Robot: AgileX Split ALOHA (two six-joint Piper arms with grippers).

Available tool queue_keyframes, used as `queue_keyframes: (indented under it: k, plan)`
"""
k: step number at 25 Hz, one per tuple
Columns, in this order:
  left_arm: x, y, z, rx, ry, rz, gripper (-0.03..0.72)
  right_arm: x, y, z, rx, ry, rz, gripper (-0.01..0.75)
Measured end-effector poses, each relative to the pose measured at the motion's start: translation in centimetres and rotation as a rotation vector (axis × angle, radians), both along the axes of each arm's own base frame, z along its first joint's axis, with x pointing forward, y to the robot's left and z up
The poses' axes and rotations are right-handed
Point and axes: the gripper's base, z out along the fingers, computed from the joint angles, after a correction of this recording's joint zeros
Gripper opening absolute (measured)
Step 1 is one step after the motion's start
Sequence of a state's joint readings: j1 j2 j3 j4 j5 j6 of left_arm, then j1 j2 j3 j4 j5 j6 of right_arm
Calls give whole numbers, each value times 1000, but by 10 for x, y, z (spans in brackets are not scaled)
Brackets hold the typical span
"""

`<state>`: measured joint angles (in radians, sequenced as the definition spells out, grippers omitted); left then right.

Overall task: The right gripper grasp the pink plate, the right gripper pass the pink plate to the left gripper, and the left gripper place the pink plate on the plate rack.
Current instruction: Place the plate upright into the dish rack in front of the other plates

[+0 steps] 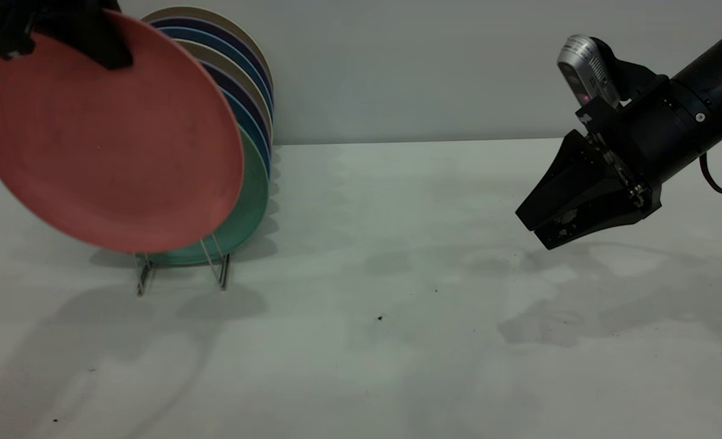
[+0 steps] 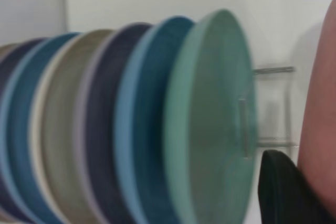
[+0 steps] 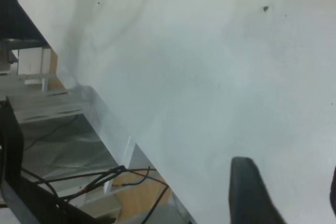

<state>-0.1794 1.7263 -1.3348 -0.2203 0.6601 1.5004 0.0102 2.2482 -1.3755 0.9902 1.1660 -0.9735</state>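
From the exterior cam I've got the left gripper (image 1: 102, 46) up at the table's far left corner, clamped on the top rim of the pink plate (image 1: 108, 137). The plate hangs nearly upright, tilted a bit, right in front of the green plate (image 1: 252, 204), which is the front one in a row of blue, navy and beige plates standing in the plate rack (image 1: 218, 268). The pink one hides most of the rack; I only see the front wire loops under its lower edge, and can't tell if they touch. The right gripper (image 1: 541, 222) hovers over the right side of the table, pointing down and left, holding nothing; jaws look together here.

Left wrist cam shows what the exterior doesn't: a clear gap between the pink plate (image 2: 320, 114) and the green plate (image 2: 212, 124), with rack wires (image 2: 270, 106) in it, plus one dark finger (image 2: 283, 192) against the pink rim.

Right wrist cam: bare table (image 3: 220, 77), its edge, cables below, and two fingertips (image 3: 249, 192) set apart, so the jaws are actually open.
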Motion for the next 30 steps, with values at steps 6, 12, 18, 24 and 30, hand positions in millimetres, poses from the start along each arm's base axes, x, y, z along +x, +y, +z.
queue_keyframes:
  k: [6,12,18,24,30]
  plan:
    - [7,0,4,-7,-90,18,101,0,0,0,-4,0,4,391]
    - [10,0,6,-11,-130,24,101,0,0,0,-5,1,4,390]
    - [10,1,12,-7,-167,13,101,0,0,0,-5,1,4,390]
    - [9,1,16,-7,-179,10,101,0,0,0,-5,2,3,390]
    - [10,1,15,-8,-188,13,101,0,0,0,-5,2,3,390]
